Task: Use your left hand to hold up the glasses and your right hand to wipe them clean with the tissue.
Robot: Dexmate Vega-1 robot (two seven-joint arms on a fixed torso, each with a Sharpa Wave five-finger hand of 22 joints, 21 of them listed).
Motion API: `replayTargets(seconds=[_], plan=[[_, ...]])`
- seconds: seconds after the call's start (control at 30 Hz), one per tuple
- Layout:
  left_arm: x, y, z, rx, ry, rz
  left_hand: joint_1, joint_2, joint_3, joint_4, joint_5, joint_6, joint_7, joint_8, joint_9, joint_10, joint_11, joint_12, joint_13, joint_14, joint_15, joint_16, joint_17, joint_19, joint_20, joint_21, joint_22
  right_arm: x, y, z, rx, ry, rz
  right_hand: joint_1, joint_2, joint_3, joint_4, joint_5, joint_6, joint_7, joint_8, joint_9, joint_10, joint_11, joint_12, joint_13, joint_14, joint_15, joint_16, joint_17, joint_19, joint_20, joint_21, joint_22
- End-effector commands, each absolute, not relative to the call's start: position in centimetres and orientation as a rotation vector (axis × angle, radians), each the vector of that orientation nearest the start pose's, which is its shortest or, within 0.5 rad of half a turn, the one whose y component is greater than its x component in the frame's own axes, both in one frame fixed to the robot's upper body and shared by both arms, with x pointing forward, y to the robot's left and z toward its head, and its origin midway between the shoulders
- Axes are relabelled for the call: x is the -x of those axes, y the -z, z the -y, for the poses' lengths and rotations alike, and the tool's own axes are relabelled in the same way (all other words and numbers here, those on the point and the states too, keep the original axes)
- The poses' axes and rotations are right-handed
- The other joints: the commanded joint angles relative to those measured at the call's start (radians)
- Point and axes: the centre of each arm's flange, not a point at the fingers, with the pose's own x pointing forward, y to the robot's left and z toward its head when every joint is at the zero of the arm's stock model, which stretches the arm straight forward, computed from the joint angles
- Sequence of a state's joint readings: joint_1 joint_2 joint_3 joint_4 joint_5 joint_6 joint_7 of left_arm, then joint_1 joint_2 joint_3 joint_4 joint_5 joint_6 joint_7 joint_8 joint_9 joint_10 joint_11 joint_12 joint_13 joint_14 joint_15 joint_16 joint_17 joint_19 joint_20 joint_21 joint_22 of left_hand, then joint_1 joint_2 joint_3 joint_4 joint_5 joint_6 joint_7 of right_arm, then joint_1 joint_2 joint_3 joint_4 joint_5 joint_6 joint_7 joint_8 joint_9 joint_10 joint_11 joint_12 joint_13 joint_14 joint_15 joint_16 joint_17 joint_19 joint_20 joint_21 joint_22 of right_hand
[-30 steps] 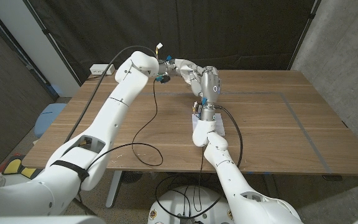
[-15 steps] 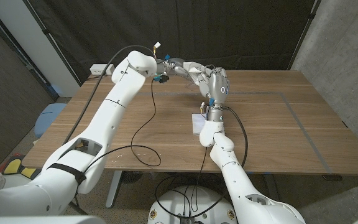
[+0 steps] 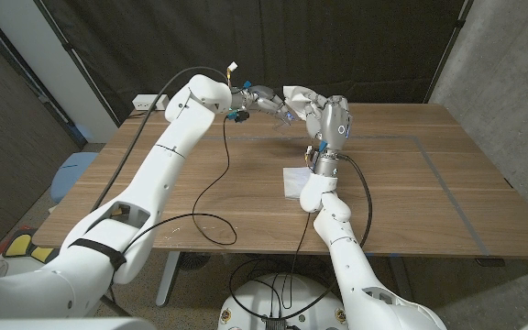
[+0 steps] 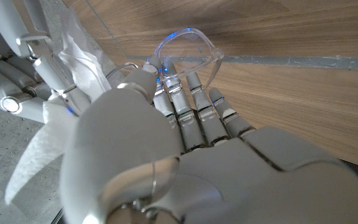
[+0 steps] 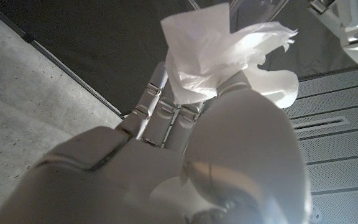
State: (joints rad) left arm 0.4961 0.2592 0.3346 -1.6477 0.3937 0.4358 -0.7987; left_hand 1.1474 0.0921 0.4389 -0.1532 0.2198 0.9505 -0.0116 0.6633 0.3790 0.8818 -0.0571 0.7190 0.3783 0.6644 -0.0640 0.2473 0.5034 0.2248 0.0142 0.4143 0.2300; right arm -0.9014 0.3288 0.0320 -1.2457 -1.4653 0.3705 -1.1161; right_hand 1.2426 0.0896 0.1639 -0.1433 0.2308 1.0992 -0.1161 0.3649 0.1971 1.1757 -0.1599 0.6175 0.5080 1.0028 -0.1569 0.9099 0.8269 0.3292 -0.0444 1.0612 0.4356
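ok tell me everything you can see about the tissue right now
The tissue is white, thin, crumpled paper, bunched and gripped by the right hand, its loose edges sticking out past the fingers. It is held up above the table, right beside the clear glasses that the left hand holds.

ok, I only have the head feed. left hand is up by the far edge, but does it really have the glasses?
Observer: Yes. The left wrist view shows the left hand holding clear glasses at its fingertips, one lens plainly visible.
Operator: and the right, tissue in hand?
Observer: The right wrist view shows the right hand gripping a bunched white tissue.
Operator: tissue on the lens yet?
Observer: In the left wrist view the tissue sits beside the glasses; contact can't be told.
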Motion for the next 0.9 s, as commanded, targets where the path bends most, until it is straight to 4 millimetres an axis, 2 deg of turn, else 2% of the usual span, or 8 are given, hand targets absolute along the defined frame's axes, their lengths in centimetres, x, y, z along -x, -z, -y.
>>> replayTargets(seconds=[0.03,0.53,0.67,0.9], plan=[[-61.0,-16.6,-12.6,-0.923,0.517,0.391,0.005,-0.004,0.007,0.001,0.005,0.071,0.059,0.004,0.004,0.005,-0.005,0.007,0.000,0.008,-0.112,-0.004,0.003,-0.004,-0.001,0.005,0.004,-56.7,0.6,9.4,0.664,0.796,1.273,0.009,0.000,-0.001,0.000,-0.001,0.011,-0.003,-0.005,0.003,0.012,0.000,-0.004,0.003,0.011,-0.075,0.004,0.005,-0.005,-0.101,0.012,-0.001],[-61.6,-16.9,-12.2,-0.904,0.503,0.388,0.005,-0.005,0.009,0.002,0.005,0.070,0.057,0.003,0.010,0.002,-0.007,0.012,0.002,0.012,-0.112,-0.004,0.007,-0.004,-0.002,0.012,0.004,-57.9,2.6,6.4,0.762,0.656,1.305,0.011,-0.002,-0.006,0.001,-0.002,0.019,-0.002,-0.015,0.003,0.015,0.001,-0.008,0.007,0.014,-0.075,0.000,0.007,-0.012,-0.102,0.037,-0.007],[-61.7,-16.9,-11.9,-0.912,0.510,0.385,0.005,-0.004,0.009,0.002,0.006,0.070,0.060,0.001,0.010,0.002,-0.008,0.013,0.002,0.012,-0.112,-0.004,0.009,-0.004,-0.002,0.014,0.004,-58.1,1.8,6.4,0.753,0.659,1.312,0.011,-0.003,-0.008,0.002,-0.001,0.021,-0.002,-0.018,0.003,0.017,0.003,-0.010,0.008,0.017,-0.075,-0.001,0.008,-0.015,-0.102,0.046,-0.010],[-61.9,-16.8,-11.7,-0.918,0.514,0.375,0.007,-0.005,0.010,0.001,0.006,0.068,0.063,0.000,0.012,0.001,-0.006,0.016,0.003,0.012,-0.113,-0.004,0.011,-0.004,-0.002,0.018,0.005,-58.2,0.5,7.7,0.712,0.711,1.297,0.011,-0.004,-0.011,0.002,-0.001,0.026,-0.003,-0.023,0.004,0.019,0.001,-0.013,0.010,0.022,-0.075,-0.002,0.010,-0.020,-0.103,0.059,-0.015]])
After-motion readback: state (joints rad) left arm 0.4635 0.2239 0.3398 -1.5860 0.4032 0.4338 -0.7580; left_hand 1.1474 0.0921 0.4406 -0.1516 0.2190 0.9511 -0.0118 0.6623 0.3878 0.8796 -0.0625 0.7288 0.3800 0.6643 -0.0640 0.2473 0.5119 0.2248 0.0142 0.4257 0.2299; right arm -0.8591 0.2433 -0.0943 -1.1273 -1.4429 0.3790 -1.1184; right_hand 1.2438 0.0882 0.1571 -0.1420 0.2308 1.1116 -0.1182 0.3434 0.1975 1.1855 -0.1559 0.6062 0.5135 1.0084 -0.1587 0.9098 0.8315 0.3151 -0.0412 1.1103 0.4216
